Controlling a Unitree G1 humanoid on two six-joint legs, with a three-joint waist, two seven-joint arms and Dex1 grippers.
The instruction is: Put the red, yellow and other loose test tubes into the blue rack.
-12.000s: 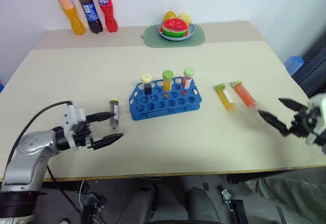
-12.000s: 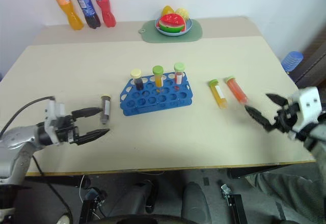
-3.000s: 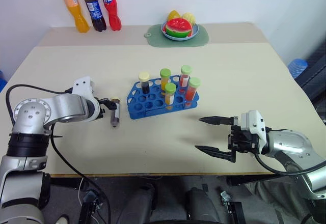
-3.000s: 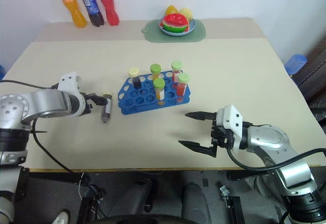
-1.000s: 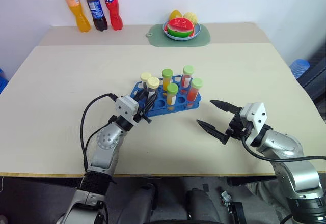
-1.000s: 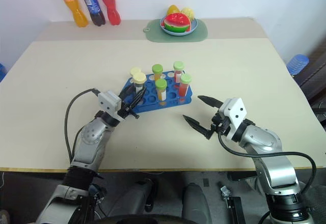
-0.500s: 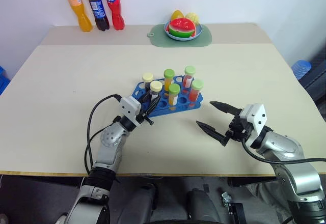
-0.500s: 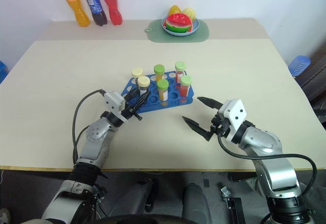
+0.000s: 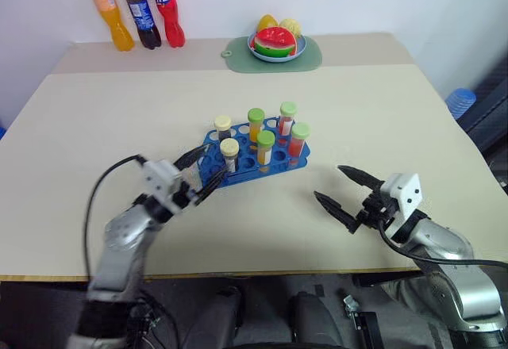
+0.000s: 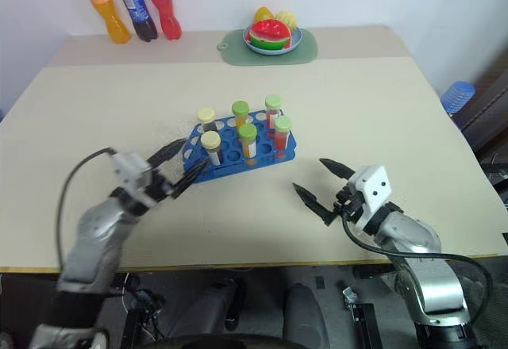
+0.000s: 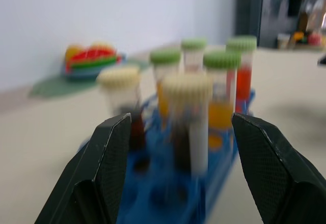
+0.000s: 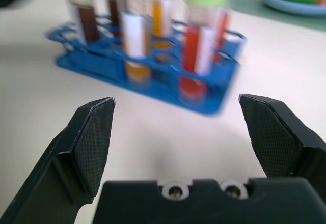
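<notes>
Six capped tubes stand upright in the blue rack (image 9: pixel 255 153) at the middle of the table (image 9: pixel 381 111), and none lies loose on the tabletop, so the filling looks complete. The nearest tube on the left, dark brown with a pale cap (image 9: pixel 229 154), sits in a front hole just beyond the left gripper (image 9: pixel 201 170). That gripper's fingers are spread with nothing between them, one on each side of the rack's near left corner; in its wrist view the brown tube shows between the two fingers but apart from both, which reads as a release. The yellow tube (image 9: pixel 265 147) and the red tube (image 9: pixel 298 139), both green-capped, stand in the front row to the right. The right gripper (image 9: pixel 341 193) hovers near the table's front edge, right of the rack and well apart from it, fingers wide and empty, likely parked clear. Soda bottles (image 9: pixel 133 18) and a fruit plate (image 9: pixel 275 46) sit at the far edge.
</notes>
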